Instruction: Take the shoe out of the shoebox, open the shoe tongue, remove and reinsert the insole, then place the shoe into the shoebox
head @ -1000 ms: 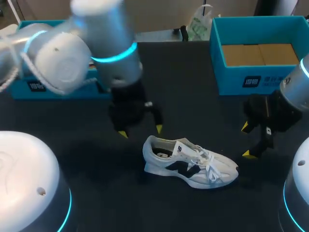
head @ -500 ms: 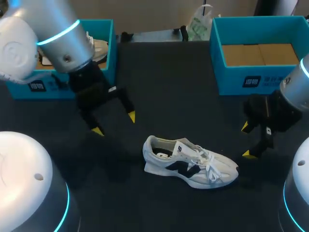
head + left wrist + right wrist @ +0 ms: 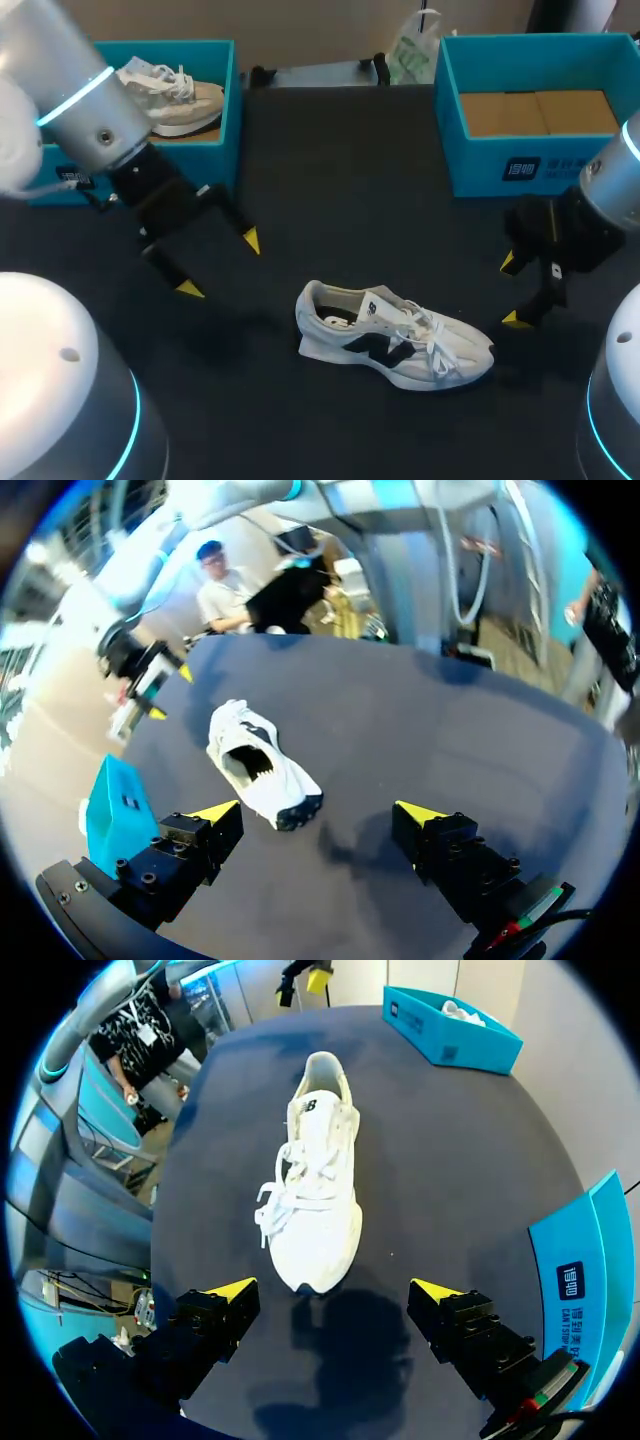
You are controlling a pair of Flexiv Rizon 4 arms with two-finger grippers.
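Note:
A white sneaker with a dark side mark (image 3: 395,340) lies on the black table, heel toward the left, toe toward the right, laces tied. My left gripper (image 3: 219,264) hangs open to the left of its heel, well clear of it; in the left wrist view the sneaker (image 3: 262,765) lies ahead of the open gripper (image 3: 318,812). My right gripper (image 3: 511,290) stands open just off the toe, with the sneaker (image 3: 315,1190) stretching away ahead of it (image 3: 335,1290). An empty teal shoebox (image 3: 600,160) sits at the back right.
A second teal box (image 3: 225,110) at the back left holds another pale shoe (image 3: 170,90). A white plastic bag (image 3: 412,50) lies at the table's far edge. My arms' white bases fill both near corners.
My left arm has swung left and away from the sneaker's heel, uncovering the back-left box. The sneaker and the right arm have stayed where they were.

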